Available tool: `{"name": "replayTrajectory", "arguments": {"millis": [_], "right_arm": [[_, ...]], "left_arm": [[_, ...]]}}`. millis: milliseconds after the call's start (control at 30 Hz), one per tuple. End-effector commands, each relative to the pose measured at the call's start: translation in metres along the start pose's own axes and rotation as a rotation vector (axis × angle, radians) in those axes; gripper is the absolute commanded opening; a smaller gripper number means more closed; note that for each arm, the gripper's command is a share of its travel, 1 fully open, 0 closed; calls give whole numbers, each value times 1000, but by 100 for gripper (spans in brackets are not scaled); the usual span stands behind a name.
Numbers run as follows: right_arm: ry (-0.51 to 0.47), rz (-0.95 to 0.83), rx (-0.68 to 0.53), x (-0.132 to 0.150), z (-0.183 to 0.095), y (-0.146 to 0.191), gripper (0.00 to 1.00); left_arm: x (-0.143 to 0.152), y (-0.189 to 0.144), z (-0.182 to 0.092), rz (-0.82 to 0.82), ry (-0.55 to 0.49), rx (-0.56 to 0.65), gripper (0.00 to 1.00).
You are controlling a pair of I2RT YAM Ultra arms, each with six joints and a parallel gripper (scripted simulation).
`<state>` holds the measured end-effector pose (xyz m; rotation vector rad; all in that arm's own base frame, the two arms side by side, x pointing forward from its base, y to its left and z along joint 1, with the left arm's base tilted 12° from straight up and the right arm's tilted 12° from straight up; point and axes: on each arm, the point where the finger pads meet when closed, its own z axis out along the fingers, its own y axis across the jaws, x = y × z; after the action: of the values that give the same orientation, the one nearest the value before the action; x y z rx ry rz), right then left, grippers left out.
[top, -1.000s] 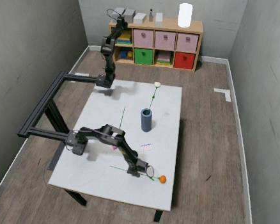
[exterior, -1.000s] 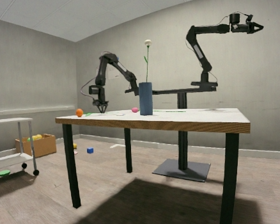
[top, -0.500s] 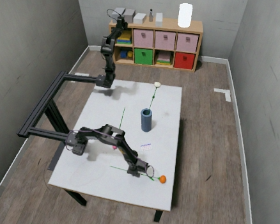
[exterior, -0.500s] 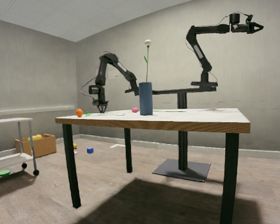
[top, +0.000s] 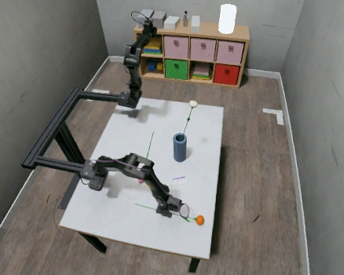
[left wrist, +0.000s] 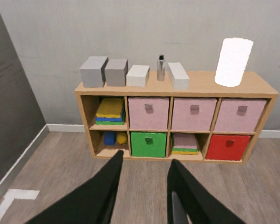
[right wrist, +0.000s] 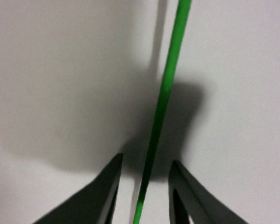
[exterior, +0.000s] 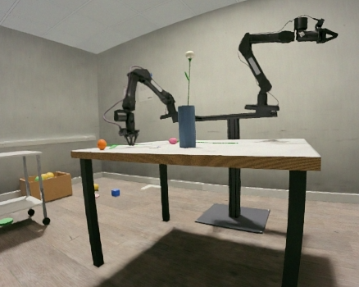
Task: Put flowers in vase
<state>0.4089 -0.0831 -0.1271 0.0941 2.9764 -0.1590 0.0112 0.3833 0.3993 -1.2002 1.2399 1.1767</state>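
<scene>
The blue vase (top: 180, 151) (exterior: 187, 127) stands upright with the white flower (top: 193, 104) (exterior: 189, 54) in it, stem down, bloom high above the rim. The orange flower (top: 200, 220) (exterior: 102, 143) lies on the table under the right arm. My right gripper (exterior: 131, 143) (right wrist: 146, 164) is open, pointing down low over the table; the green stem (right wrist: 163, 95) runs between its fingertips, not clamped. The pink flower (top: 140, 181) (exterior: 173, 141) lies partly hidden under the right arm in the top view. My left gripper (exterior: 337, 35) (left wrist: 146, 162) is open and empty, raised high, away from the flowers.
The white table (top: 118, 212) (exterior: 275, 149) carries a small printed card (top: 180, 181) between the vase and the right gripper. Both arms are mounted on a black frame (top: 52, 122) along one side. A shelf unit (top: 240, 39) (left wrist: 266, 92) stands beyond the left arm's end of the table.
</scene>
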Motion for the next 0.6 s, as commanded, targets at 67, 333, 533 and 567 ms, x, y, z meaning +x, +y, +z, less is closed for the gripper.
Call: {"name": "replayTrajectory", "arguments": {"millis": [67, 333, 533, 567], "right_arm": [[-8, 0, -6, 1, -3, -2, 29], [-15, 1, -5, -3, -5, -2, 21], [-15, 1, -5, -3, -5, -2, 14], [-15, 1, -5, -3, -5, -2, 13]], "left_arm": [[1, 2, 2, -6, 3, -1, 30], [1, 2, 2, -6, 3, -1, 30], [1, 2, 2, -6, 3, -1, 30], [1, 2, 2, -6, 3, -1, 30]]}}
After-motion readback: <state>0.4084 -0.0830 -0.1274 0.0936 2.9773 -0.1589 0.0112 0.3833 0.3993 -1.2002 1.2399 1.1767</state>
